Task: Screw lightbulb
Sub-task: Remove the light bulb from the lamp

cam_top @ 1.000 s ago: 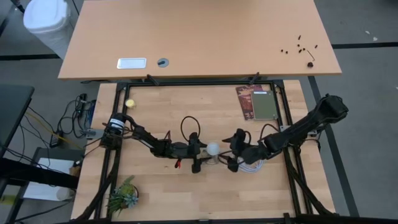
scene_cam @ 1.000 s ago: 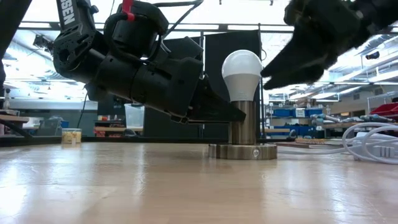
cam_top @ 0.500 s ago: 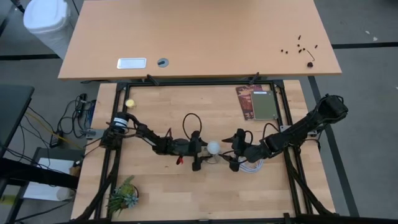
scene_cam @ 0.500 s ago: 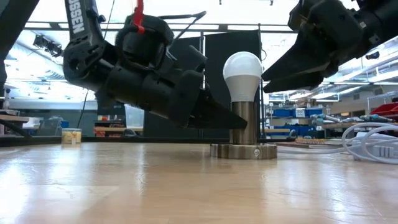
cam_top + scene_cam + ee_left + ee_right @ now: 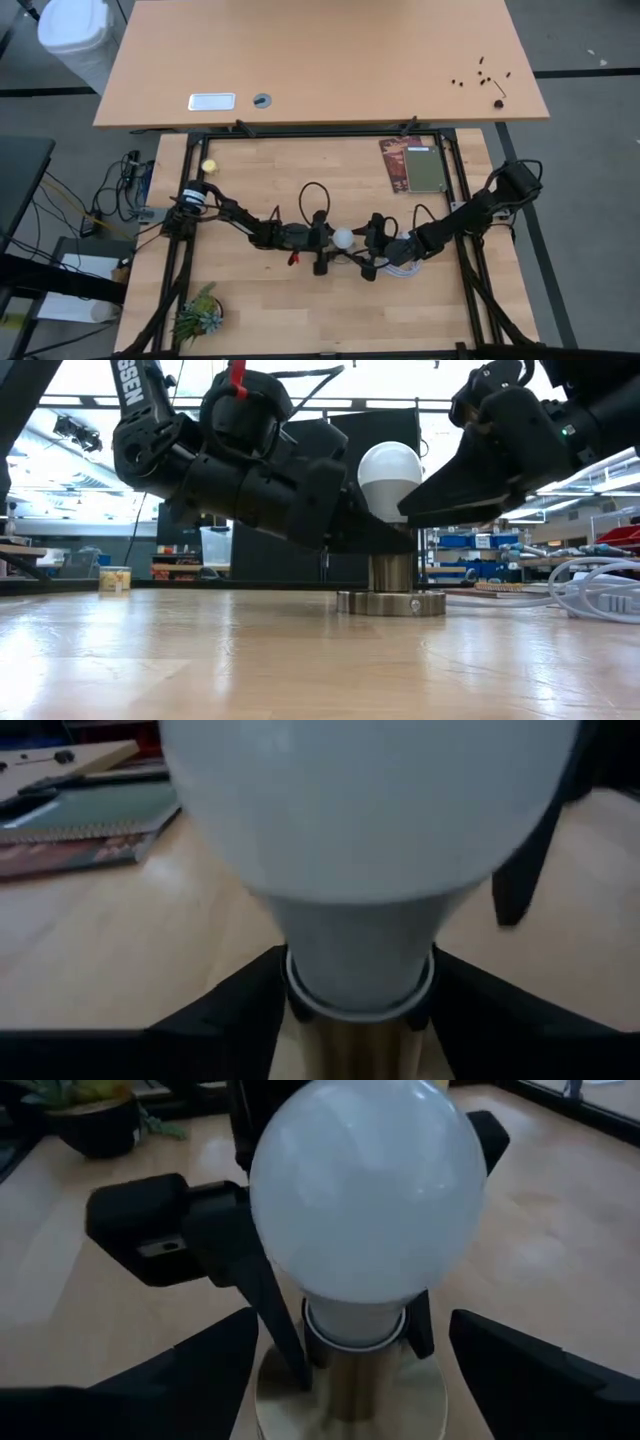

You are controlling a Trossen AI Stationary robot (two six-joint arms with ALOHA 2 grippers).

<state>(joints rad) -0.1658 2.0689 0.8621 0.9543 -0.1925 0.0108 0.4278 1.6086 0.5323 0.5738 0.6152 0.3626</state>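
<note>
Because the lightbulb (image 5: pixel 360 1210) is light, smooth and easy to break, you should take it gently around the widest part of the white globe, not the neck. It stands upright in the metal socket (image 5: pixel 391 600) near the middle of the table (image 5: pixel 300 180). The left gripper (image 5: pixel 322 252) has its fingers closing beside the socket stem below the bulb; the right gripper (image 5: pixel 372 258) stands open on both sides of the globe and holds nothing.

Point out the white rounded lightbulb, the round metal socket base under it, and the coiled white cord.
white rounded lightbulb (image 5: pixel 390 475): low view, on the middle of its glass dome.
round metal socket base (image 5: pixel 391 603): low view, on the flat disc's front edge.
coiled white cord (image 5: pixel 600 592): low view, on the loops at the table's right.
</note>
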